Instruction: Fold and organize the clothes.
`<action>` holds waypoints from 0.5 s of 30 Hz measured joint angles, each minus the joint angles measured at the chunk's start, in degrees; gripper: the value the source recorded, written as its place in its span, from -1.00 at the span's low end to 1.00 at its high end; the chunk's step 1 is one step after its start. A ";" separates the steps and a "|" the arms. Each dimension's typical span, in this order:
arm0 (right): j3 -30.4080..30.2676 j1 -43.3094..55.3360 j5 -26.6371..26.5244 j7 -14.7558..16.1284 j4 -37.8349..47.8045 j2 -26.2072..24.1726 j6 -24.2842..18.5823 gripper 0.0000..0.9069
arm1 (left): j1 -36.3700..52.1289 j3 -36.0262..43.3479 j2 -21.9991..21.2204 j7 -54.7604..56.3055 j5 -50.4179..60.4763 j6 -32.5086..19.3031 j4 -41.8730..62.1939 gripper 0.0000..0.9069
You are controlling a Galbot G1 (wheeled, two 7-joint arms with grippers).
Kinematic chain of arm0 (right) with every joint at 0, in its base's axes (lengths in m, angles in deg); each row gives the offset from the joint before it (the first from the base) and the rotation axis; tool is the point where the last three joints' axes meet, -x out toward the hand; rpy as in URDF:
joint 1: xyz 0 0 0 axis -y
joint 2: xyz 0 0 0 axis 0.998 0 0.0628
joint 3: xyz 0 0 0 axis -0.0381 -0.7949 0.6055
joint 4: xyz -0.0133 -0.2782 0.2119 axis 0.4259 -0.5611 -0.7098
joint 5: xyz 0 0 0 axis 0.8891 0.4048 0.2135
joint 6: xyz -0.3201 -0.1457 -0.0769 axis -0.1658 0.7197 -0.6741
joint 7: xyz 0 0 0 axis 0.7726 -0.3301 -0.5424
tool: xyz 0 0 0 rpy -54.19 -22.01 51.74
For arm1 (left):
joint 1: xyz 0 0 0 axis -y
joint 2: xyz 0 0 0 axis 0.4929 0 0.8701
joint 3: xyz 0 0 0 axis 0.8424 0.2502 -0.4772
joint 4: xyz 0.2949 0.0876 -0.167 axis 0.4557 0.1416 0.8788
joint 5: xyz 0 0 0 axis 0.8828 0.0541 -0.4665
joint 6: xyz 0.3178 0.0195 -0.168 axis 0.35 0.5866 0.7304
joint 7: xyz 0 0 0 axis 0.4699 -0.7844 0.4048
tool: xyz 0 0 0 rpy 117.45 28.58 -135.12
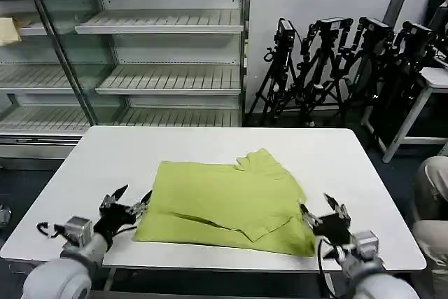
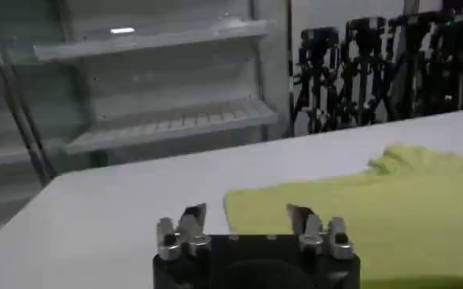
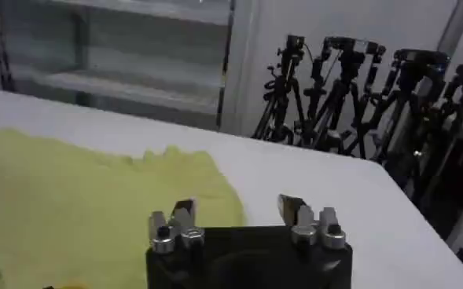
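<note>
In the middle of the white table (image 1: pixel 105 166) the T-shirt (image 1: pixel 224 201) lies partly folded, a sleeve sticking out at the far right, its near hem close to the table's front edge. The left gripper (image 1: pixel 126 204) hangs at the shirt's near-left corner and the right gripper (image 1: pixel 323 213) at its near-right corner, both with fingers apart, moving well above the table.

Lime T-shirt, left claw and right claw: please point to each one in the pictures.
T-shirt (image 1: pixel 224 201): head view, middle of the folded fabric.
Left claw (image 1: pixel 129 201): head view, midway between its open fingertips, at the shirt's left edge.
Right claw (image 1: pixel 323 209): head view, midway between its open fingertips, at the shirt's right corner.
</note>
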 measured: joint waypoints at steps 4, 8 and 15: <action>-3.91 8.21 -0.97 -1.10 6.88 1.56 0.04 1.00 | 6.19 3.41 -0.21 -0.63 -0.54 0.00 5.17 1.00; -7.21 15.41 -1.55 -1.92 14.11 3.60 0.05 1.00 | 11.99 6.49 -0.51 -1.10 -0.99 0.00 10.47 1.00; -11.01 24.85 -1.35 -2.52 26.14 7.69 0.06 1.00 | 19.65 10.77 -1.38 -2.40 -1.04 0.00 19.06 1.00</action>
